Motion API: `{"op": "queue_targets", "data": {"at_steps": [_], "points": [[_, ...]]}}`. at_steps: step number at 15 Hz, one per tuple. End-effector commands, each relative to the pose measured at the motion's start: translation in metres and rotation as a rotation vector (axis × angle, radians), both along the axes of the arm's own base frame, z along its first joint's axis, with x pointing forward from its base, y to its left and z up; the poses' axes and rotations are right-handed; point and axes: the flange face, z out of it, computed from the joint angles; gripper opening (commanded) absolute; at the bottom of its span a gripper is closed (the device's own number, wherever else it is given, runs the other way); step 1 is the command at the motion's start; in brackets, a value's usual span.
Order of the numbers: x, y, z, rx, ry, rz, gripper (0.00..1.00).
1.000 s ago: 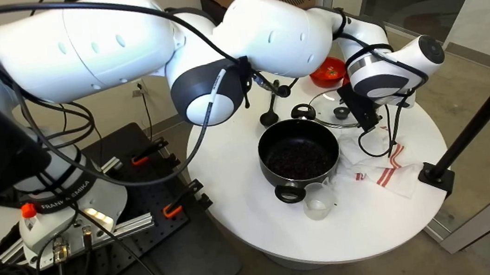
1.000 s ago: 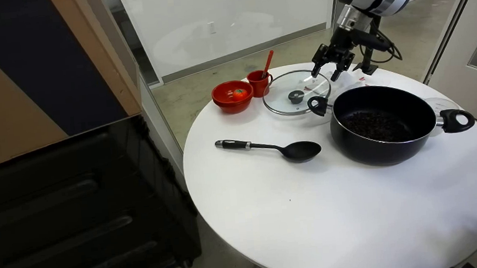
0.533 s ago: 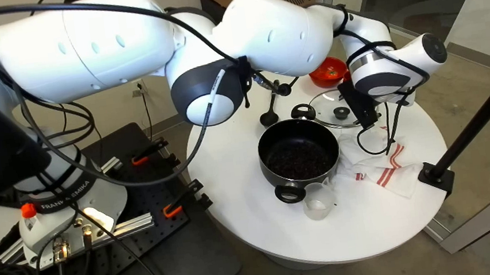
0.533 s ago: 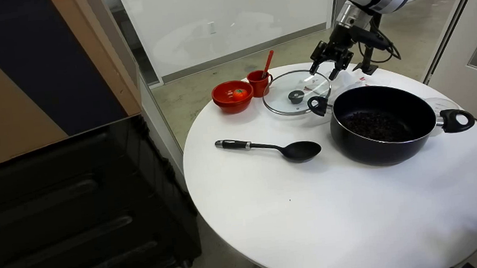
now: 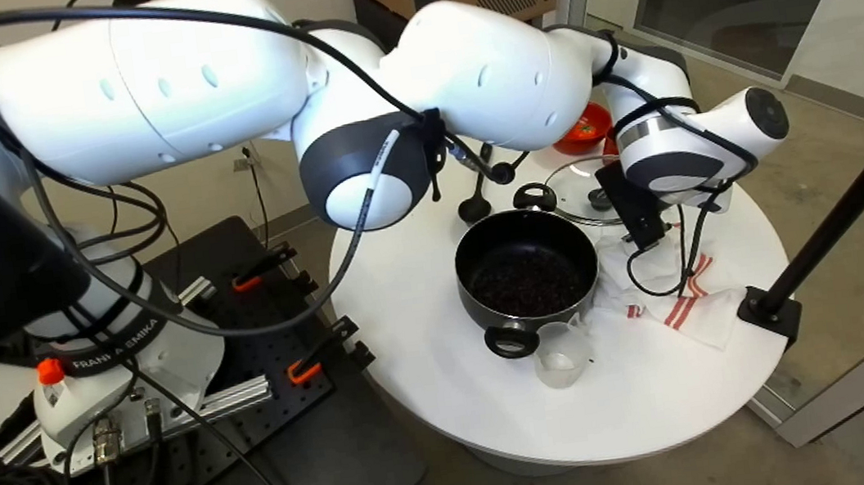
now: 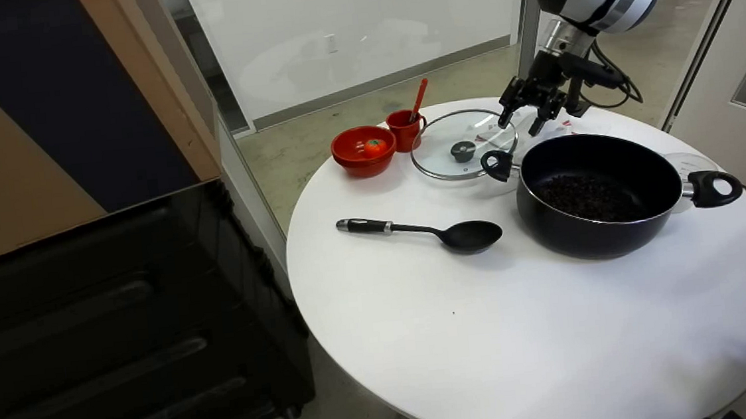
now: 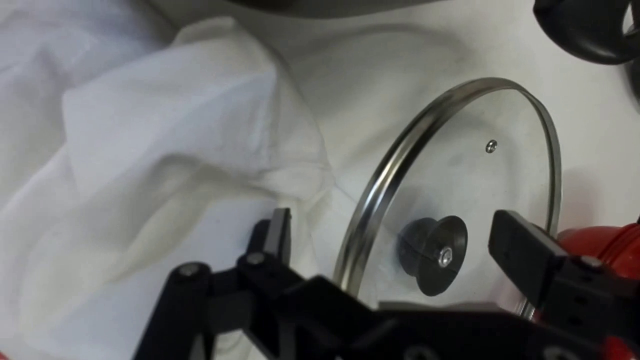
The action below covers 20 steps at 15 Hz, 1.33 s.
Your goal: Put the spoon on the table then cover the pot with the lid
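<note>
A black spoon (image 6: 471,235) lies flat on the white round table (image 6: 490,347), left of the black pot (image 6: 588,240) in this exterior view. The pot is uncovered, with dark bits on its inside bottom. Behind them the glass lid (image 6: 438,154) rests on the table, knob showing. My gripper (image 6: 519,125) hangs open above the lid's far-right edge, near the cloth, holding nothing. From the wrist view, the lid's dark knob (image 7: 442,255) appears between the spread fingertips of the gripper (image 7: 393,227), touching neither. The arm hides the fingers in an exterior view where the wrist (image 5: 676,151) shows.
A red bowl (image 6: 351,146) holding a tomato and a red mug (image 6: 401,130) with a red handle sticking out stand beside the lid. A red-striped white cloth (image 5: 674,303) and clear cup (image 5: 560,358) flank the pot. A black pole (image 5: 833,218) rises from the table edge.
After a slight rise, my open gripper has come down and shifted a little rightward in an exterior view, away from the lid's knob. Spoon, pot and lid have stayed put.
</note>
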Motion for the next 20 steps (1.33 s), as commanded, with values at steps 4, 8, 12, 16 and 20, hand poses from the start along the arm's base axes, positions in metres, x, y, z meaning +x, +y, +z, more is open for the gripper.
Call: {"op": "queue_targets", "data": {"at_steps": [4,8,12,16,20], "points": [[0.005,-0.001,-0.005,-0.032,-0.053,-0.063,1.0],[0.004,0.003,-0.016,-0.043,-0.072,-0.08,1.0],[0.002,0.016,-0.025,-0.016,-0.061,-0.065,1.0],[0.006,0.027,-0.025,0.001,-0.064,-0.05,0.58],[0.01,0.032,-0.021,0.008,-0.08,-0.043,0.27]]}}
